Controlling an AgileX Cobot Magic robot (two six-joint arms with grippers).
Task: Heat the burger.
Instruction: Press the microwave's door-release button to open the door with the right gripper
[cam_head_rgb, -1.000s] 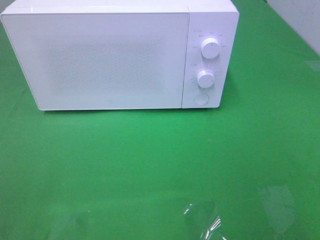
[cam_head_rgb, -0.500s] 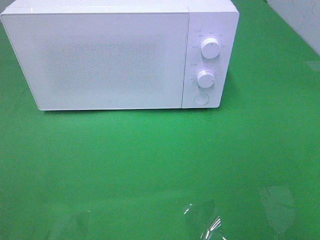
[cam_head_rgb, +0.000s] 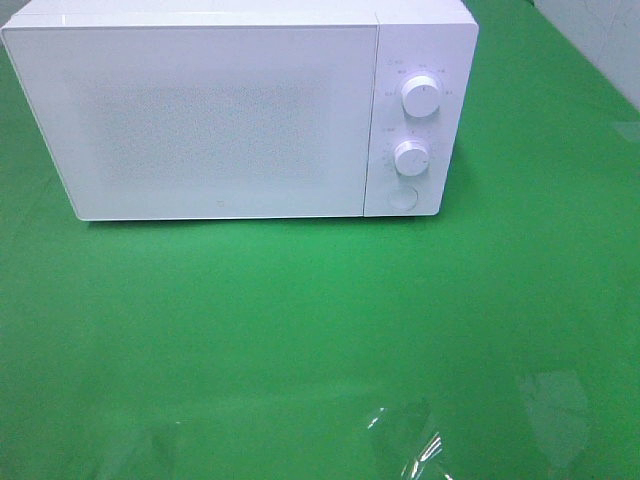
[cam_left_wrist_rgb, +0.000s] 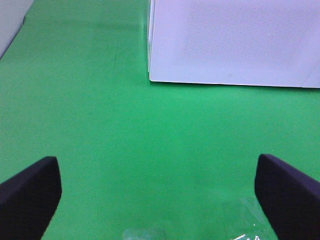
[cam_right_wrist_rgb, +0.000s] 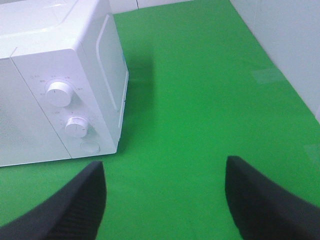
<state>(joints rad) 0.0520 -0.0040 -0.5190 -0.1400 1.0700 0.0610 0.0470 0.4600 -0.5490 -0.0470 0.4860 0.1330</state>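
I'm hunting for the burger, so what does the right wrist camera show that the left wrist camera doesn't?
Only the right wrist view: the control panel with its upper knob, lower knob and round button. Only the left wrist view: the dotted door window and a clear crinkled film lying near the camera. Both: the white microwave, the green cloth, open jaws with nothing between them, and no burger.
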